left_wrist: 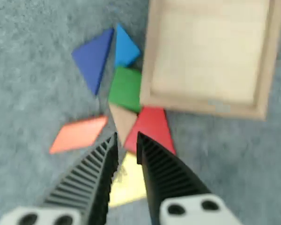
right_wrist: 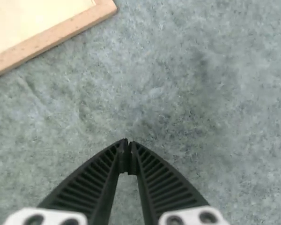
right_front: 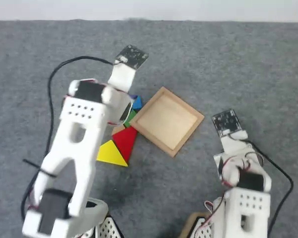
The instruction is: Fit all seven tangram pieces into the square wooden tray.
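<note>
Bright, even light from above casts soft shadows beside the left arm (right_front: 74,144) and tray (right_front: 156,140)

Overhead looks down; both wrist cameras share the tray (left_wrist: 149,56).

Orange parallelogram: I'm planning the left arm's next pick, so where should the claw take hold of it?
Probably across its two long parallel edges, near the middle, coming straight down from above. The orange parallelogram lies flat, with bare carpet along both long edges, so the left claw should have room to close there.
</note>
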{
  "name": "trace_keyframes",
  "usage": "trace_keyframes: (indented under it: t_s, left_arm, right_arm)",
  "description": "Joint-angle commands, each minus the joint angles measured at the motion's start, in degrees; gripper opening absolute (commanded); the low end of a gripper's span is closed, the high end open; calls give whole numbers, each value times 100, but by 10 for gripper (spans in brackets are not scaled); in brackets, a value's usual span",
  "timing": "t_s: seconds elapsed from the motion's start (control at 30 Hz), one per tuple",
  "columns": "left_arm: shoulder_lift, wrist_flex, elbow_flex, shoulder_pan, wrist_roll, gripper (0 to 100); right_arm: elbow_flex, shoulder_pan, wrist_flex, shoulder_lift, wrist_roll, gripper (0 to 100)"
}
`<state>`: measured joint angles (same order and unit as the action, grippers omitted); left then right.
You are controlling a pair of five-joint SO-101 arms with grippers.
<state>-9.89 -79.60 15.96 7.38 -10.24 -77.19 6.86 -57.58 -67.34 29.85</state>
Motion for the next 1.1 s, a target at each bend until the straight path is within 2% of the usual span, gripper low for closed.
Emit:
trace_keyframes:
  t_s: [0.0,0.17,0.3,0.73,0.87,1.07]
  left_arm:
    - [448,1204,286,44,378,66]
    - [1011,2374,716,53,782,66]
    - [1310,2743,760,-88,932,66]
    - [2145,2620,804,88,879,66]
    - [2040,2224,963,607,888,62]
    - [1653,2189,1446,1582,1134,66]
  right_arm:
    - [343,48,804,1165,-290,9]
    - [281,57,1323,1930,-519,10]
    - [273,66,1305,1842,-747,10]
    - [9,-4,857,1059,-791,10]
    - [-185,4,857,725,-765,10]
    - [-211,4,576,479,-756,10]
